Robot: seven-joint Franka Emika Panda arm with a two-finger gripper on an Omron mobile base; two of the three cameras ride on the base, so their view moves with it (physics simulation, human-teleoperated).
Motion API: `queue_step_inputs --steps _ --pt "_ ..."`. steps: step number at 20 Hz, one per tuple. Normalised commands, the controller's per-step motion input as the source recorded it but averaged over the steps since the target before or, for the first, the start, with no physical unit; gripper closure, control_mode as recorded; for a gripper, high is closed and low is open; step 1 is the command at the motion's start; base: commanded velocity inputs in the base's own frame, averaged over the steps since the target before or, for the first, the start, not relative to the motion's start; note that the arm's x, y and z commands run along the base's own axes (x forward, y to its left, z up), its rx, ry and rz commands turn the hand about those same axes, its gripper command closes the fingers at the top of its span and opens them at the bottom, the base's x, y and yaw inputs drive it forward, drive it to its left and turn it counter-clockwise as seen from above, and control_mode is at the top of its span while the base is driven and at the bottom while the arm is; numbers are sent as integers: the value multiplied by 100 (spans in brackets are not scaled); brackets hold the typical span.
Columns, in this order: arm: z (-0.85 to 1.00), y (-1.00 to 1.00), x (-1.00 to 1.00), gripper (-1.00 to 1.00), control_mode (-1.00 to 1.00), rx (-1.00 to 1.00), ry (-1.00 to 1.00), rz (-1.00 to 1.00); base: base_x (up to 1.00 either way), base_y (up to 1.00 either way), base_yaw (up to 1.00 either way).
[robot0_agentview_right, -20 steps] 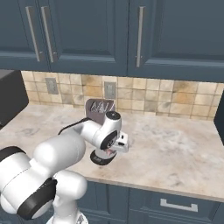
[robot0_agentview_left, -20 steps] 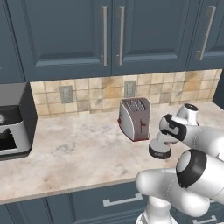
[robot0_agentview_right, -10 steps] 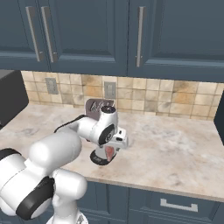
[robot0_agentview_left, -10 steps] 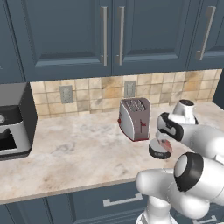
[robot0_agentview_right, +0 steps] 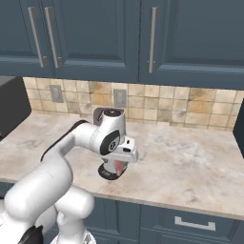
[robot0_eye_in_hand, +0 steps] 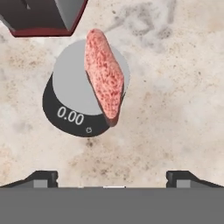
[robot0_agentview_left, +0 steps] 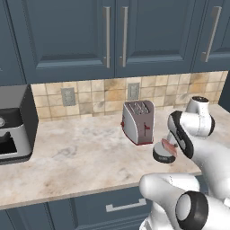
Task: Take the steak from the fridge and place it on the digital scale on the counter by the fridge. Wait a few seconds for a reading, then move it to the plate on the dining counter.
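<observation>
The steak [robot0_eye_in_hand: 105, 76], a reddish-pink slab, lies on the grey top of the small round digital scale [robot0_eye_in_hand: 70, 94] and overhangs its far rim. The scale's display reads 0.00. My gripper [robot0_eye_in_hand: 113, 178] hovers just above them, open, with its fingertips [robot0_eye_in_hand: 43, 177] spread wide and nothing between them. From the sides, the steak [robot0_agentview_left: 169, 146] sits on the scale [robot0_agentview_left: 161, 156] under my hand, and my gripper [robot0_agentview_right: 120, 161] stands over the steak [robot0_agentview_right: 117, 167] and the scale [robot0_agentview_right: 107, 173]. The fridge, the plate and the dining counter are out of view.
A silver toaster [robot0_agentview_left: 138, 121] stands close behind the scale, its corner [robot0_eye_in_hand: 41, 15] near the disc. A black appliance [robot0_agentview_left: 13, 123] occupies the counter's left end. Marbled counter [robot0_agentview_right: 190, 162] runs to the right; navy cabinets hang overhead.
My gripper opened and let go of the steak, which now rests on the scale. The hand lifted slightly and turned.
</observation>
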Motion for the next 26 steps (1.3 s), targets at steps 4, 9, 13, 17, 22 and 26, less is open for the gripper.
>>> queue_step_inputs --steps 4,9,13,17,22,26 --pt "41 19 -92 -100 -100 -1 0 0 0 0 0" --pt "28 32 -86 -100 -100 0 0 2 0 0 0" --pt "24 37 -67 -100 -100 0 0 3 0 0 0" --pt "16 27 -40 -100 -100 0 -2 3 0 0 0" --pt "0 0 0 -100 -100 0 0 0 0 0 0" --pt "0 0 0 -100 -100 0 0 0 0 0 0"
